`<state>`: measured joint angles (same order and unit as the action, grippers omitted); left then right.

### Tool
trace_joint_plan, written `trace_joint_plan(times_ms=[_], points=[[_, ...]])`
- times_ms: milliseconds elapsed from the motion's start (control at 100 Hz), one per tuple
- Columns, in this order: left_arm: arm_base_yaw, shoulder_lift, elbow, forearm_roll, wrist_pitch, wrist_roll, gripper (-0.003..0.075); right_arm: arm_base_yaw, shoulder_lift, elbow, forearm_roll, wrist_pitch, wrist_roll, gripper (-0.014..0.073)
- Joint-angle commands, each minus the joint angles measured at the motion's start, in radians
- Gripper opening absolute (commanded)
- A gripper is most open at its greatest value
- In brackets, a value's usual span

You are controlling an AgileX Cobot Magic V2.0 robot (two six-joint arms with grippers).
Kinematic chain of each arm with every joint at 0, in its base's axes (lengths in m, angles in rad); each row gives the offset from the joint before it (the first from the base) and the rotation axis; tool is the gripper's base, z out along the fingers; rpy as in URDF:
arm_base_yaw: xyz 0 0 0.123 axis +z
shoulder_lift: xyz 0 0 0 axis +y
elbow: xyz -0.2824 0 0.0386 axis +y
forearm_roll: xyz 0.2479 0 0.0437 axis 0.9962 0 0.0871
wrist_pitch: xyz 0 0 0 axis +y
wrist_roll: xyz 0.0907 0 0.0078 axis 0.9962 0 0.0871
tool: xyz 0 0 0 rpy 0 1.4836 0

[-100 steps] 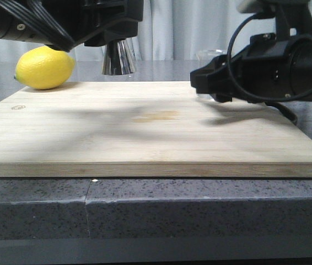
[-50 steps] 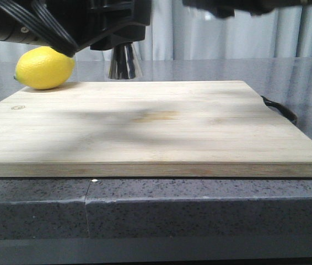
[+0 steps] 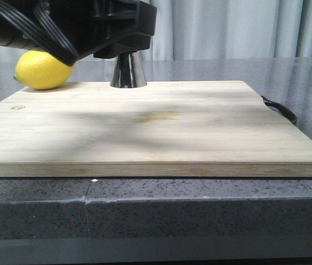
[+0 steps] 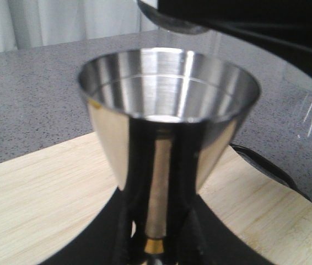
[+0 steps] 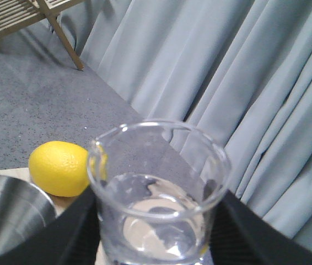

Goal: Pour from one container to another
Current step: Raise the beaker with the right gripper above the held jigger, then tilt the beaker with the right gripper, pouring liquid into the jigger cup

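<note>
Starting at the left of the front view, we see the lemon (image 3: 44,70) resting at the far left corner of the wooden cutting board (image 3: 150,130), partly hidden behind our left arm's black housing and cables. Just right of the lemon, the left gripper (image 4: 156,243) grasps the steel jigger (image 3: 128,70). In the left wrist view the dark fingers (image 4: 103,240) close on either side of the jigger's narrow brass-toned waist, and the jigger stands upright with its open upper cone facing up. The front view shows only the lower cone below the gripper body; its base sits at the board's far edge, though we cannot tell whether it touches the wood or hangs just above it.

To the right of the jigger, the board surface lies bare across to its right edge, where a black loop handle (image 3: 280,109) projects onto the grey speckled countertop (image 3: 305,77). A grey curtain (image 3: 244,27) hangs behind the table.

The right gripper (image 5: 159,232) does not appear in the front view. In the right wrist view its dark fingers (image 5: 76,234) clamp both sides of the glass beaker (image 5: 159,190), which is held tilted with its rim open. The beaker's base looks wet or holds a shallow clear layer; we cannot tell which. In that same view the jigger's rim shows just beside the beaker and lower than it, with the lemon beyond both. The left wrist view shows the right arm's black body above and beside the jigger's mouth.
</note>
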<state>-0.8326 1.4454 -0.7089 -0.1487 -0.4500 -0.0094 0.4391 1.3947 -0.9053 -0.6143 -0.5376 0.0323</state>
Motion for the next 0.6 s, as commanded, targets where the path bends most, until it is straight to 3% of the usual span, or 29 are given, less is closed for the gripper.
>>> trace_joint_plan(times_ms=[0, 590], points=[[-0.012, -0.039, -0.032, 0.004, -0.079, -0.007, -0.0020, 0.001, -0.041, -0.053, -0.028, -0.060, -0.001, 0.0202], [-0.017, -0.039, -0.032, 0.004, -0.069, -0.007, -0.0020, 0.001, -0.041, -0.066, -0.224, 0.001, -0.003, 0.0202]])
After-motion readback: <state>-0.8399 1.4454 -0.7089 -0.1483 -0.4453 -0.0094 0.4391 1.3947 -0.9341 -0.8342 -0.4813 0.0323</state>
